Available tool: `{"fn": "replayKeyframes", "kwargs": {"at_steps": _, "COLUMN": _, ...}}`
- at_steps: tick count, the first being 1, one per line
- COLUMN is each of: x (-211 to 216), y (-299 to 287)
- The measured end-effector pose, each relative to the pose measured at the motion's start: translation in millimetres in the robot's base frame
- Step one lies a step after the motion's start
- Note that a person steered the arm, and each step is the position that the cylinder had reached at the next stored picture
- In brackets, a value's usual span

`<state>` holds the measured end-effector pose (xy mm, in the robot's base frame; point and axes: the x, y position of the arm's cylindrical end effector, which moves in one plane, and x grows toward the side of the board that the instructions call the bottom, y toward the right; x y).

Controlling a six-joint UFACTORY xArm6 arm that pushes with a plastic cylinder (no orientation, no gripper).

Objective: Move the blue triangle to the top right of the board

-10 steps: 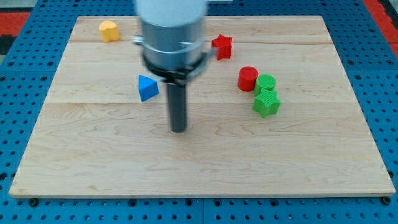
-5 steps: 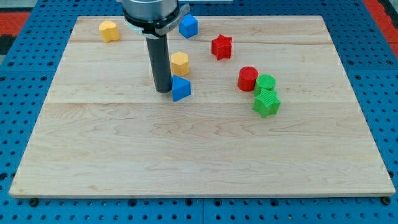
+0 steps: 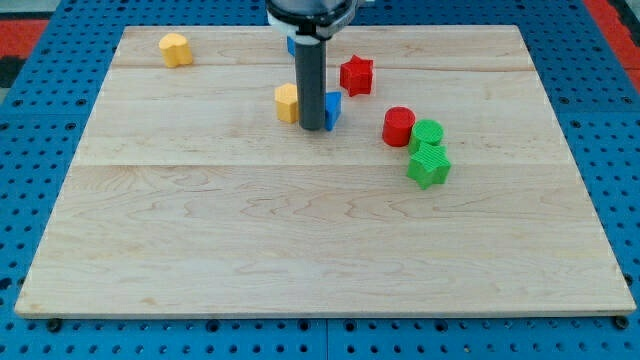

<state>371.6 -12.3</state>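
On the pale, grained wooden board [image 3: 200, 260], my tip [image 3: 314, 127] pressed against the left side of the blue triangle [image 3: 333, 106], mostly hidden behind the rod, far of centre. Just left sat one of two yellow blocks [image 3: 287, 102]; the other [image 3: 175, 49] lay far left. Right stood a red star [image 3: 357, 75], a red cylinder [image 3: 398, 126], a green cylinder and a green star [image 3: 428, 165]. Another blue block [image 3: 291, 45] peeked behind the rod.

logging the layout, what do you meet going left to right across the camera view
yellow block at top left → yellow block by the rod → my tip → red star → red cylinder
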Motion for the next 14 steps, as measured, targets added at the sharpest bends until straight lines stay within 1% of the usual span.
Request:
{"fn": "replayKeyframes", "kwargs": {"at_steps": 1, "x": -5, "y": 28}}
{"fn": "replayKeyframes", "kwargs": {"at_steps": 2, "x": -23, "y": 38}}
{"fn": "replayKeyframes", "kwargs": {"at_steps": 3, "x": -56, "y": 38}}
{"fn": "replayKeyframes", "kwargs": {"at_steps": 4, "x": -65, "y": 62}}
{"fn": "replayKeyframes", "kwargs": {"at_steps": 5, "x": -65, "y": 91}}
{"fn": "replayKeyframes", "kwargs": {"at_steps": 6, "x": -65, "y": 103}}
{"fn": "replayKeyframes", "kwargs": {"at_steps": 7, "x": -59, "y": 119}}
{"fn": "replayKeyframes", "kwargs": {"at_steps": 8, "x": -36, "y": 119}}
{"fn": "replayKeyframes", "kwargs": {"at_steps": 9, "x": -36, "y": 132}}
{"fn": "replayKeyframes", "kwargs": {"at_steps": 10, "x": -69, "y": 157}}
{"fn": "replayKeyframes", "kwargs": {"at_steps": 11, "x": -91, "y": 181}}
{"fn": "replayKeyframes", "kwargs": {"at_steps": 13, "x": -93, "y": 201}}
{"fn": "replayKeyframes", "kwargs": {"at_steps": 14, "x": -105, "y": 210}}
